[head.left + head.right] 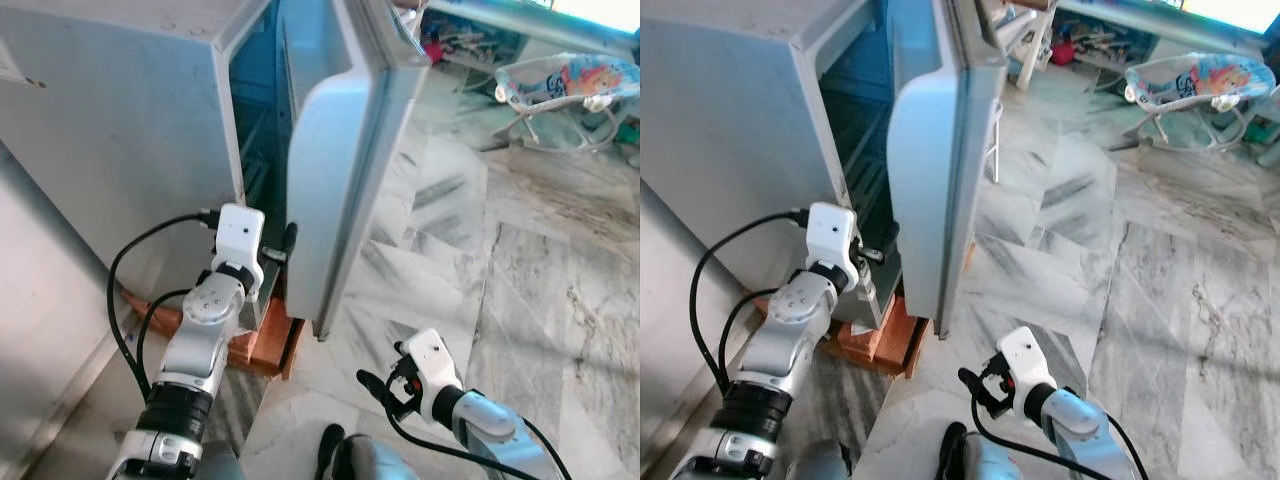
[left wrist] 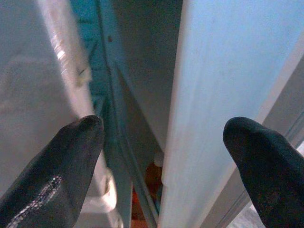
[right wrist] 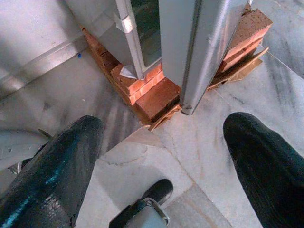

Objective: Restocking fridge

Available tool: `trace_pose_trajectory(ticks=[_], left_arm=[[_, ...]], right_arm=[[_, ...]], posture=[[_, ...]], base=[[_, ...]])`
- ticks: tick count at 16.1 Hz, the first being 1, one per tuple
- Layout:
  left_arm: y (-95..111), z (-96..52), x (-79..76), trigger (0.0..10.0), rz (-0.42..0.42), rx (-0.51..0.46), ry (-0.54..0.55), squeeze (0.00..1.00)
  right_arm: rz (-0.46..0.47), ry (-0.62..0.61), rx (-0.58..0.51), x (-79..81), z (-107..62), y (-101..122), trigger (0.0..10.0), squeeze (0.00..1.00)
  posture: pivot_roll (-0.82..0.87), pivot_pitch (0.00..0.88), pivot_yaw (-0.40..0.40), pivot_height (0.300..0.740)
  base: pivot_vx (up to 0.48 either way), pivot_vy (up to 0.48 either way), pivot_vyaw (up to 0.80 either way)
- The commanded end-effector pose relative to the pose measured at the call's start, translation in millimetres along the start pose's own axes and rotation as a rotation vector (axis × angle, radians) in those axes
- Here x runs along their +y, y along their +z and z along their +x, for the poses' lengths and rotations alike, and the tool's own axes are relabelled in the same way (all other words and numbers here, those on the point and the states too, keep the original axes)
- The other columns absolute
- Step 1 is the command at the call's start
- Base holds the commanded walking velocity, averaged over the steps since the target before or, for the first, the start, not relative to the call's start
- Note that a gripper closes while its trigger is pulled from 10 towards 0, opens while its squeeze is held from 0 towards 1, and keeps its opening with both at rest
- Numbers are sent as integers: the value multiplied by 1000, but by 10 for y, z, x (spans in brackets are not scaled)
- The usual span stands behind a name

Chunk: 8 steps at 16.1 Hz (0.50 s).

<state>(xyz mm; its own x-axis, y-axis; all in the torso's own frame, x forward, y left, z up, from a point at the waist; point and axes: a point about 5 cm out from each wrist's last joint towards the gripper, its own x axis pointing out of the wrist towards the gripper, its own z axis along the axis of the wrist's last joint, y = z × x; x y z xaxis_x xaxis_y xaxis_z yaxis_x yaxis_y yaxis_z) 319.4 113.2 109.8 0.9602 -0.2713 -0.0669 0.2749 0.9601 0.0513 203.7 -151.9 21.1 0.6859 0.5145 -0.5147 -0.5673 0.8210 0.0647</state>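
A pale grey fridge (image 1: 120, 150) stands at the left on red bricks (image 1: 270, 345). Its door (image 1: 340, 170) hangs part-way open, leaving a narrow dark gap. My left gripper (image 1: 285, 245) is open and reaches into that gap low down. One finger (image 2: 61, 166) lies on the cabinet side and the other finger (image 2: 266, 161) on the inner side of the door edge (image 2: 213, 118). An orange-red thing (image 2: 153, 175) is dimly seen low inside the fridge. My right gripper (image 1: 378, 388) hangs open low over the marble floor, clear of the door and holding nothing.
Grey-veined marble floor (image 1: 500, 260) spreads to the right. A baby bouncer (image 1: 570, 85) stands at the far right. A grey wall (image 1: 40, 320) runs along the left. Black cables (image 1: 130, 290) loop off the left arm. The bricks (image 3: 152, 92) jut out under the door corner.
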Motion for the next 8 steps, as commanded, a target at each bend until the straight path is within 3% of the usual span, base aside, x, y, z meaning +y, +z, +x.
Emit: trace_pose_trajectory(ticks=[1, 4, 8], left_arm=[[32, 24, 12, 10000, 1, -10, 13, 0], [79, 83, -28, 10000, 13, -36, -5, 0], [190, 132, -176, 10000, -42, -98, -113, 0]], right_arm=[[-6, -16, 16, -19, -29, -27, 10000, 0], [-10, -17, 17, -17, -33, -25, 10000, 0], [-12, -18, 18, -25, -7, -31, 10000, 0]], posture=[[107, 111, -100, 740], [107, 111, -100, 740], [106, 105, -100, 740]], base=[[0, 0, 0], [0, 0, 0], [0, 0, 0]])
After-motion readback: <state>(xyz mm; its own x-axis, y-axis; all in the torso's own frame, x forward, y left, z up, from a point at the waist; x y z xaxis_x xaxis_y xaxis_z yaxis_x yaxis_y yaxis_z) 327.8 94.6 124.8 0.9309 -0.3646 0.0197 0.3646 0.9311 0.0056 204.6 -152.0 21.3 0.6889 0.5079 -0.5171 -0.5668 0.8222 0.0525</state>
